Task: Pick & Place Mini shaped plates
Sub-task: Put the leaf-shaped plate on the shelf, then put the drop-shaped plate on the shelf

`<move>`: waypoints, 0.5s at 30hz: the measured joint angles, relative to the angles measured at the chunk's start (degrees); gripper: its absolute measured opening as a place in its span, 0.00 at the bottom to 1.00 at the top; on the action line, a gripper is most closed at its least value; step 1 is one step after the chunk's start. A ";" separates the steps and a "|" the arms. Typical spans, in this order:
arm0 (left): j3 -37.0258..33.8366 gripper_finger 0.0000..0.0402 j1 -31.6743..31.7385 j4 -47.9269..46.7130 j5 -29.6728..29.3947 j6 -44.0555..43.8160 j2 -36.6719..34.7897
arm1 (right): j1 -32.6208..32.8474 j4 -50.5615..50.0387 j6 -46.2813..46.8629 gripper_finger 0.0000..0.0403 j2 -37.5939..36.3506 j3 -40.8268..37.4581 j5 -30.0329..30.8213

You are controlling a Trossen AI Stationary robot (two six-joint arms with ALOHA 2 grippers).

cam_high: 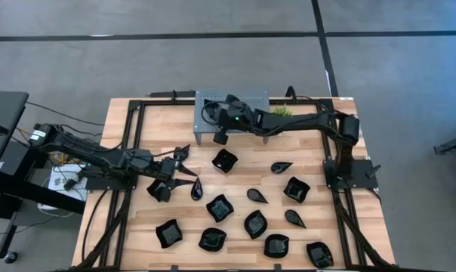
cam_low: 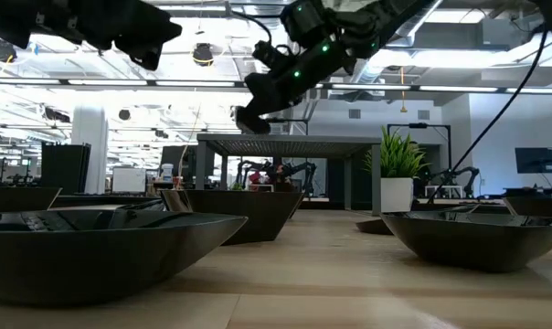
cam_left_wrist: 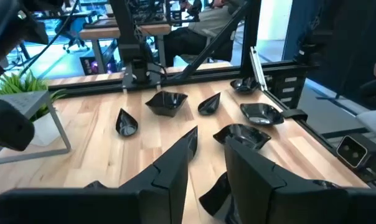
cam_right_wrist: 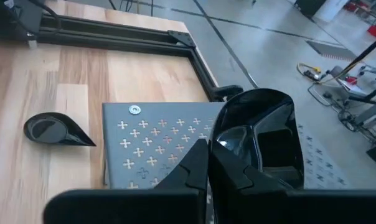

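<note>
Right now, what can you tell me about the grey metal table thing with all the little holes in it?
The stand is a small grey metal bench with a flat top punched with rows of little plus-shaped holes and one round washer near a corner. It stands upright on thin legs at the far edge of the table, beside a green plant. The right pincer hangs over it, shut on a shiny black plate.

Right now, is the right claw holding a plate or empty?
Holding one. The right claw is shut on a glossy black plate's rim, lifted above the grey perforated stand.
</note>
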 joint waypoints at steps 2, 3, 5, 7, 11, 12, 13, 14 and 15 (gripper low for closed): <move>0.00 0.27 0.00 0.15 0.00 -0.02 -0.04 | 0.00 1.02 -1.28 0.01 0.41 0.00 -0.13; 0.00 0.27 0.00 0.10 0.00 -0.08 -0.08 | -0.07 0.97 -1.87 0.02 0.42 0.00 -0.13; 0.00 0.27 -0.01 0.12 0.00 -0.14 -0.26 | -0.18 1.02 -2.56 0.05 0.47 0.00 -0.12; 0.00 0.27 0.00 0.09 0.00 -0.15 -0.26 | -0.41 1.00 -2.54 0.08 0.80 0.02 -0.11; 0.00 0.27 0.00 0.09 0.00 -0.17 -0.24 | -0.92 1.32 -2.49 0.17 1.21 0.04 -0.08; 0.00 0.27 0.00 0.09 0.00 -0.17 -0.24 | -1.03 0.98 -2.49 0.19 1.25 0.04 -0.09; 0.00 0.27 0.00 0.10 0.00 -0.17 -0.25 | -1.19 0.83 -2.47 0.21 1.33 0.04 -0.12; 0.00 0.27 -0.01 0.10 0.00 -0.18 -0.24 | -1.16 0.75 -2.47 0.23 1.38 0.02 -0.11; -0.02 0.27 -0.01 0.08 0.00 -0.18 -0.24 | -1.07 0.78 -2.47 0.25 1.38 0.02 -0.07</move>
